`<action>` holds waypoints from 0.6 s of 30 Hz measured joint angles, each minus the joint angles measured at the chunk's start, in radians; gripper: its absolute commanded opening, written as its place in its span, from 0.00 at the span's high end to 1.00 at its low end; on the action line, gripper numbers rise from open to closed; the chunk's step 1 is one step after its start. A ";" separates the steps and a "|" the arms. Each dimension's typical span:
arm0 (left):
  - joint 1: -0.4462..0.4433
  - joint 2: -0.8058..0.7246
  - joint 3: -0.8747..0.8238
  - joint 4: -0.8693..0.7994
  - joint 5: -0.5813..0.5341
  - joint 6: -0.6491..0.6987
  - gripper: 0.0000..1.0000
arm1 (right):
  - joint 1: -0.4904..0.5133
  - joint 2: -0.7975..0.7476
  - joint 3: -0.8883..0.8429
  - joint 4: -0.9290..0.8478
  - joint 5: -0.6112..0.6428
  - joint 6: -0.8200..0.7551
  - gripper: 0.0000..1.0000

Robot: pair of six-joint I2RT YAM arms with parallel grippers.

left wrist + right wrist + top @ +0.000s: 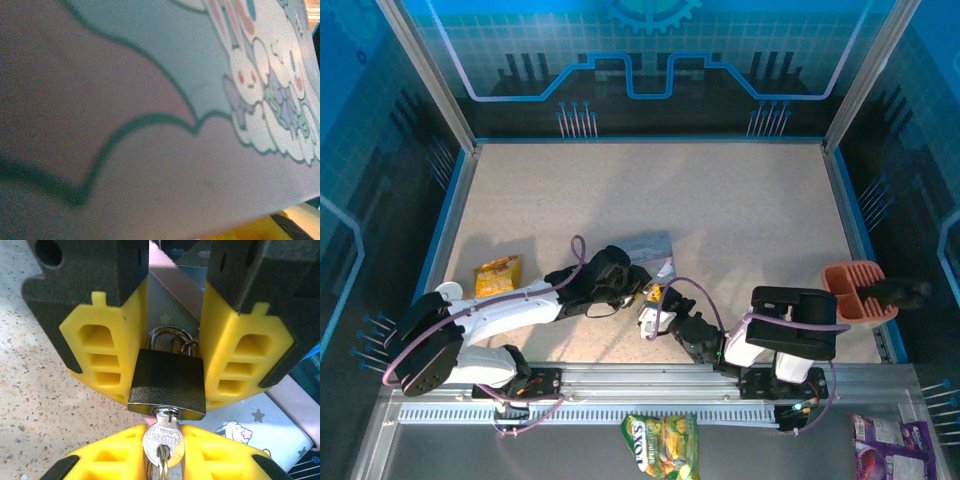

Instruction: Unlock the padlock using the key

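Padlock (167, 382): small square body of dark pebbled metal, thin shiny U-shaped shackle, tin just behind.
Key (163, 440): silvery stamped head, blade up in the padlock's underside.
Right gripper (163, 456): pinching the key head.
Left gripper (638, 285): hollowed yellow pads (107, 347) flanking the padlock; grip impossible to tell.
Tin (150, 100): smooth, pale blue, cartoon print.
Table (40, 390): speckled beige.

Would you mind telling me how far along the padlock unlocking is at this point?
Done: the key is seated in the bottom of the padlock. In hand: the right gripper flanks the key's head and the left gripper brackets the padlock; I cannot tell how firm either grip is. Left: turning the key, since the shackle sits closed in the body.
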 measured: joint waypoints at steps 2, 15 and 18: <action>0.000 0.000 0.000 0.000 0.000 0.000 0.95 | 0.000 0.000 0.000 0.000 0.003 0.001 0.85; 0.001 0.000 0.000 -0.003 0.000 0.001 0.95 | 0.003 -0.033 0.000 -0.069 -0.014 0.239 1.00; 0.001 0.000 0.000 -0.008 0.001 0.003 0.95 | 0.005 -0.062 0.000 -0.120 -0.036 0.356 1.00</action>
